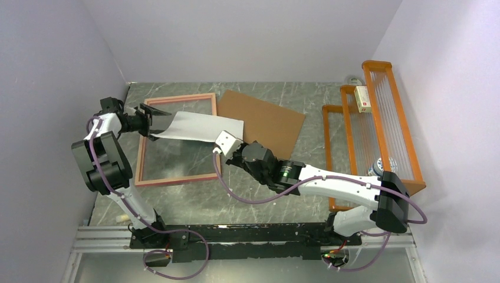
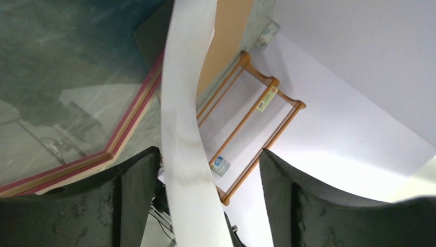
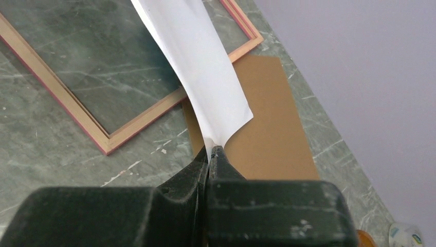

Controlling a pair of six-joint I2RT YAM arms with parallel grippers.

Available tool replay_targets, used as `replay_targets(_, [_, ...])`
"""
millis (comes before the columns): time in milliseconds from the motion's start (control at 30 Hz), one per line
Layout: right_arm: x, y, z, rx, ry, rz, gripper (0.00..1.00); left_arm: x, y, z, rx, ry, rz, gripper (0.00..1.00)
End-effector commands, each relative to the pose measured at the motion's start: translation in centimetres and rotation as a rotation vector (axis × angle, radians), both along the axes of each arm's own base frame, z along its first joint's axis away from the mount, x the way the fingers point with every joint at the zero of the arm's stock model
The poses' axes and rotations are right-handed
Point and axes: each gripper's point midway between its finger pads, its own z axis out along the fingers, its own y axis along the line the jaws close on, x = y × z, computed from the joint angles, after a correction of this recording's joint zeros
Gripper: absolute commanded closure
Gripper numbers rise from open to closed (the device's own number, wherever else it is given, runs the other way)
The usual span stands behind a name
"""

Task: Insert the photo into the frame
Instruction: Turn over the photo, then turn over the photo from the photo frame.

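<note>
Clenched tight, the right gripper (image 3: pixel 212 150) pinches a corner of the photo (image 3: pixel 198 62), which arches ahead and passes between the spread, unclosed jaws of the left gripper (image 2: pixel 206 154); beneath lies the frame (image 3: pixel 139 121). Judged step: aligning the sheet; next it needs lowering flat inside the rim

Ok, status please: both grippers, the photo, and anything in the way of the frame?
Right gripper shut on the photo, at its edge. Left gripper open, photo between its fingers. Photo bowed above the frame, white back up. Backing board beside frame, not blocking.
</note>
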Motion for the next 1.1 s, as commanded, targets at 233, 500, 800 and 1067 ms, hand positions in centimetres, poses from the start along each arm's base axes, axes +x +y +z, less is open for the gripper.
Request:
replay_targets(233, [0.7, 0.6, 2.6, 0.084, -0.07, -0.005, 1.0, -1.5, -2.4, 1.0, -0.109, -0.031, -0.071, 0.63])
replay_targets(500, [0.6, -0.3, 2.5, 0.079, -0.008, -0.027, 0.51, 0.1, 0.0, 3.6, 0.014, -0.182, -0.028, 0.97])
replay_targets(800, [-1.2, -2.5, 1.0, 0.055, 0.081, -0.015, 0.08, 2.6, 4.0, 7.7, 0.411, -0.439, -0.105, 0.97])
replay_targets(1067, [-1.0, -3.9, -0.9, 0.061, 0.145, -0.072, 0.07, 4.0, 4.9, 3.1, 0.421, -0.41, -0.161, 0.97])
